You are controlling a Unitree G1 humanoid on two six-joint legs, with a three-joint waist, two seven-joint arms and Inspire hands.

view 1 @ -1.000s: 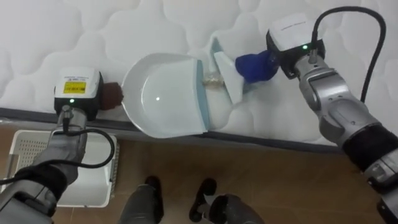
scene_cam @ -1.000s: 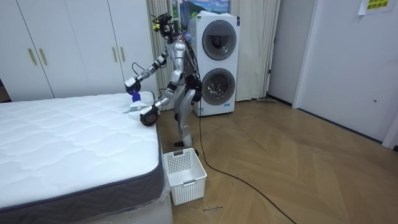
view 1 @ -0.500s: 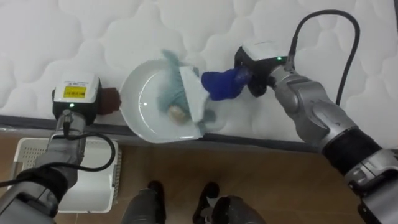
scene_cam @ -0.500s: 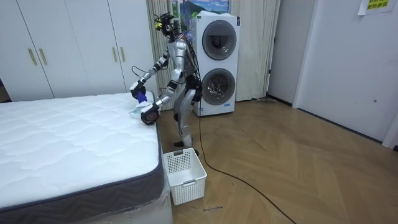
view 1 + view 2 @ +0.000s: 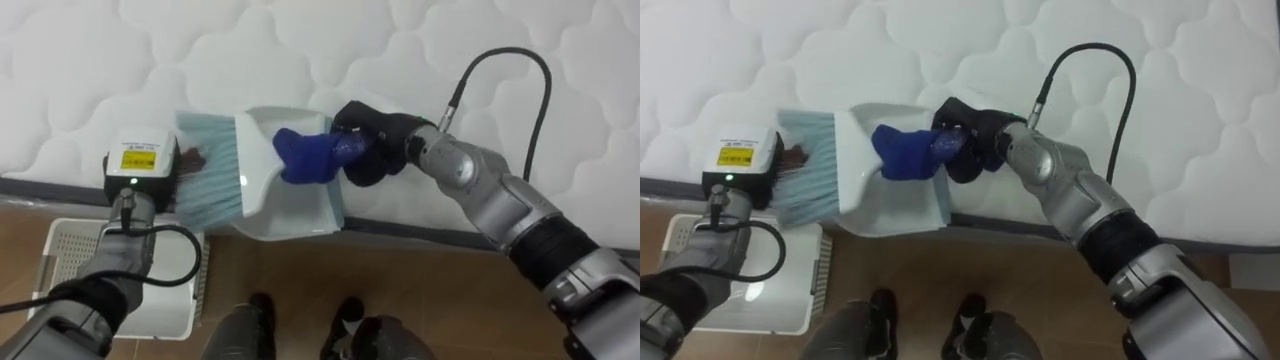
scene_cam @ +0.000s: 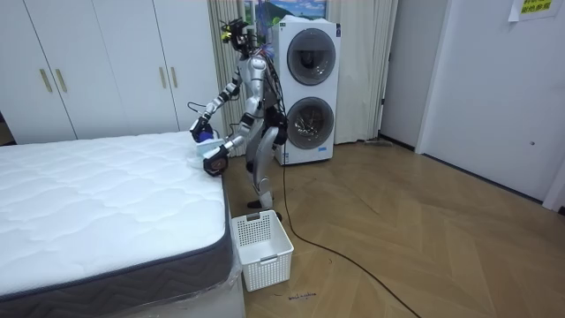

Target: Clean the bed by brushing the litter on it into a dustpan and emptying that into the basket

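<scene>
A white dustpan (image 5: 290, 205) sits at the mattress's near edge, partly overhanging the floor. My left hand (image 5: 140, 165) is at its left side, shut on the pan's brown handle (image 5: 192, 157). A brush with pale blue bristles (image 5: 210, 185) and a blue handle (image 5: 305, 158) lies across the pan, bristles reaching past its left rim toward my left hand. My right hand (image 5: 370, 152) is shut on the blue handle, dark fingers curled round it. In the room view I stand at the bed's corner with both arms (image 6: 210, 150) over the mattress edge.
The white quilted mattress (image 5: 450, 60) stretches away from me. A white slatted basket (image 5: 60, 265) stands on the wooden floor below my left arm, beside the bed (image 6: 260, 247). Behind me are stacked washing machines (image 6: 305, 88) and white wardrobes (image 6: 106, 71).
My right hand has swept the brush leftward across the dustpan, so the bristles now lie at its left rim. The small scrap seen in the pan is now hidden under the brush.
</scene>
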